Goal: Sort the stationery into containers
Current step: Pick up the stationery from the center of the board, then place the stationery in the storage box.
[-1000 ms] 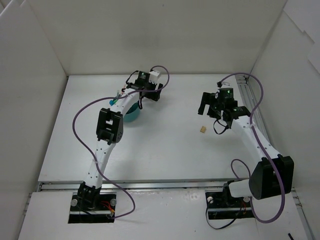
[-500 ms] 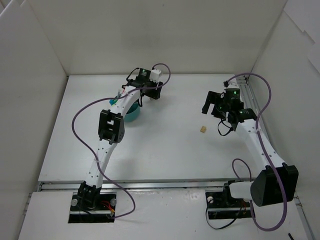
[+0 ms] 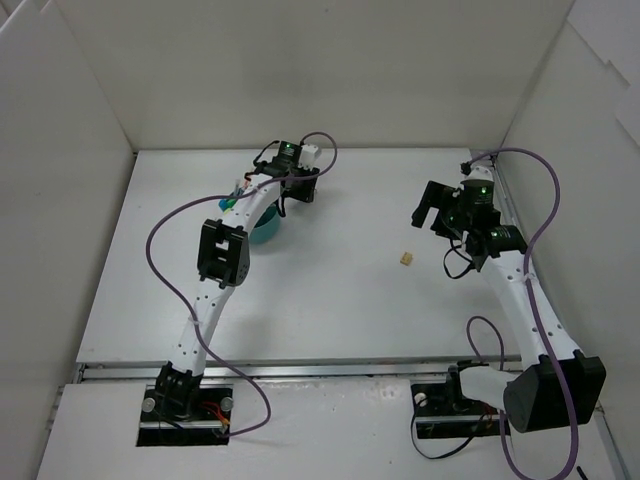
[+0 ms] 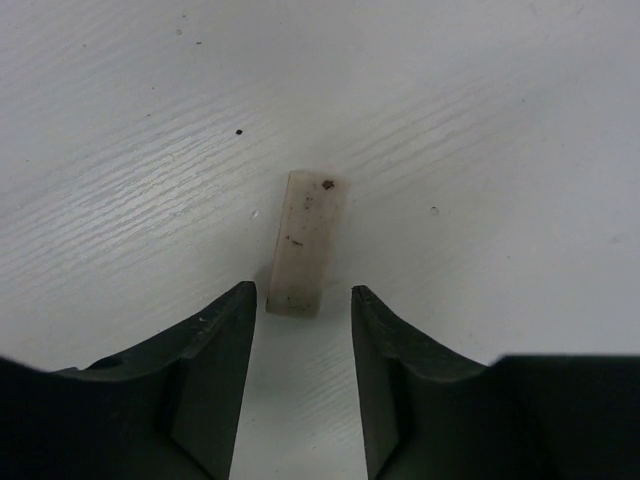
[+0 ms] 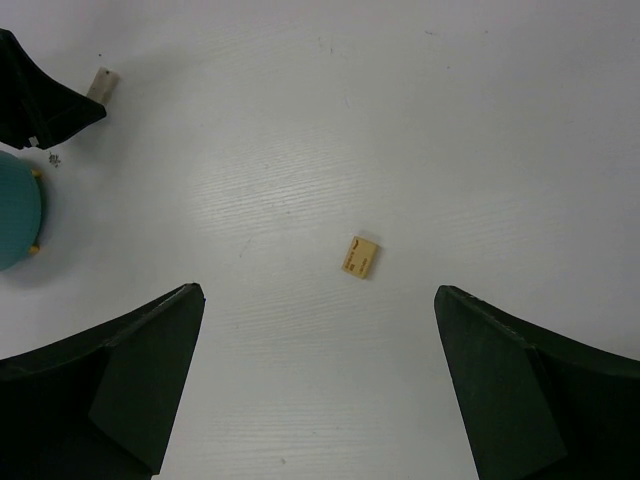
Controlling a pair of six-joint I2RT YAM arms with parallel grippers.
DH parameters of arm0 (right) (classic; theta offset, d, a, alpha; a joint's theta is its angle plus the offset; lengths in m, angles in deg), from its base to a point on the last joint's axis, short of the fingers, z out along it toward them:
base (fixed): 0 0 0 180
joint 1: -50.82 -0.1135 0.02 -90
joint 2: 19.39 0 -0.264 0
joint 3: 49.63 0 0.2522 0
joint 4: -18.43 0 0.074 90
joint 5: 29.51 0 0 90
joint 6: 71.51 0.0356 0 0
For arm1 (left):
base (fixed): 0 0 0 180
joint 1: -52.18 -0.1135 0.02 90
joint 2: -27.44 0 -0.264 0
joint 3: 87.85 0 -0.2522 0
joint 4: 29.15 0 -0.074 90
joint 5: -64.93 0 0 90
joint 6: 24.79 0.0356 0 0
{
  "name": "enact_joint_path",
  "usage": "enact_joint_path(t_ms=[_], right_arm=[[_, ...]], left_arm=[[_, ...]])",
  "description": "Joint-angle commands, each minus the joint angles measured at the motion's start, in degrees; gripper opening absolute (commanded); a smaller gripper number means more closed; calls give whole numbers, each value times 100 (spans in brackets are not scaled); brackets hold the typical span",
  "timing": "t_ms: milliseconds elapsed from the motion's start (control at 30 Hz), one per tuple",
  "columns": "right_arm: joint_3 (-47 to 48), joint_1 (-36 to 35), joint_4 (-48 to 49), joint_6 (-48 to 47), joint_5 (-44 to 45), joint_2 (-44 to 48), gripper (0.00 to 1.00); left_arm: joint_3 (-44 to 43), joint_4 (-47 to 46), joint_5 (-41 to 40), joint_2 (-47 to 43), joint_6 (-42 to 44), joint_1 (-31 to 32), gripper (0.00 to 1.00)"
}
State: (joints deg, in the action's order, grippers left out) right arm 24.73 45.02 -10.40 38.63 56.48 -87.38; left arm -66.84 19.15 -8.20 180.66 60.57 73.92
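Between the two dark fingers of the left gripper (image 4: 302, 294) lies a small white rectangular eraser (image 4: 306, 244), flat on the white table (image 3: 330, 300). In the left wrist view its long axis runs from 6 o'clock to just past 12, its far end leaning slightly toward 1. That end carries a dark speck. Its near end sits in the gap between the fingertips, with a sliver of table showing on each side. The pincer is parted only a little wider than the eraser and has hold of nothing.

From above, a round teal plastic tub (image 3: 268, 228) stands at about 8 o'clock of that gripper, partly covered by the left arm's forearm. Small coloured pieces show near its far rim, too small to name.

A small tan rectangular eraser (image 5: 361, 256) lies alone mid-table, well apart from the tub. In the right wrist view its long axis runs from 7 o'clock to 1 o'clock. The right gripper (image 5: 315, 295) hangs above the table with its fingers spread very wide and empty. The tan eraser shows ahead of the gap, toward 1 o'clock, and no finger touches it. Bare table surrounds it on every side.
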Motion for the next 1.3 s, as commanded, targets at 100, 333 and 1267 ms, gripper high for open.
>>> enact_joint_path(t_ms=[100, 333, 1267], right_arm=[[-48, 44, 101, 218, -3, 128, 98], [-153, 53, 39, 289, -21, 329, 98], [-470, 71, -66, -239, -214, 1156, 98]], left_arm=[[-181, 35, -227, -232, -28, 41, 31], [-120, 35, -499, -302, 148, 225, 19], [4930, -967, -1184, -5337, -81, 463, 0]])
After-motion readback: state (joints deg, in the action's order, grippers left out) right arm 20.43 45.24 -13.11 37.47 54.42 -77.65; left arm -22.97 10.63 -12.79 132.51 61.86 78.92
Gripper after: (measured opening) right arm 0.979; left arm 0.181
